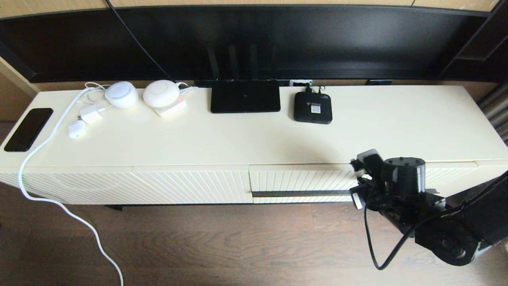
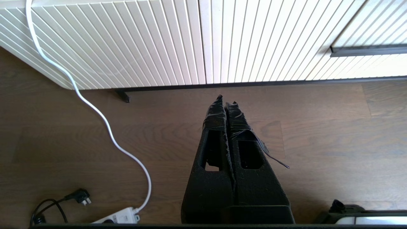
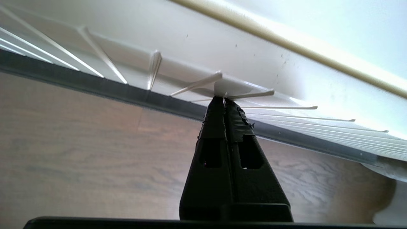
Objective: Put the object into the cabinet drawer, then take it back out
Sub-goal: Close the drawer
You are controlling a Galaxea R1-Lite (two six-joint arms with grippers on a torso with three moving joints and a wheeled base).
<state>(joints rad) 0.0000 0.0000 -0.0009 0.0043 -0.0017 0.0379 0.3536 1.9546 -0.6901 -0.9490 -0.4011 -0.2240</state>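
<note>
both of my grippers are clenched on nothing. my left gripper (image 2: 226, 101) hangs parked low over the wooden floor (image 2: 318, 133), short of the cabinet's ribbed front, with a white cable (image 2: 105, 124) trailing across the boards beside it. my right gripper (image 3: 222, 100) has its pinched fingertips right at the ribbed face of the cabinet drawer (image 1: 301, 180), just above the long dark handle strip (image 1: 299, 193); the drawer is closed. farther back on the cabinet top (image 1: 397, 127) sit a flat black router (image 1: 245, 96) and a small set-top box (image 1: 312, 107). the organizer box appears in none of my views.
</note>
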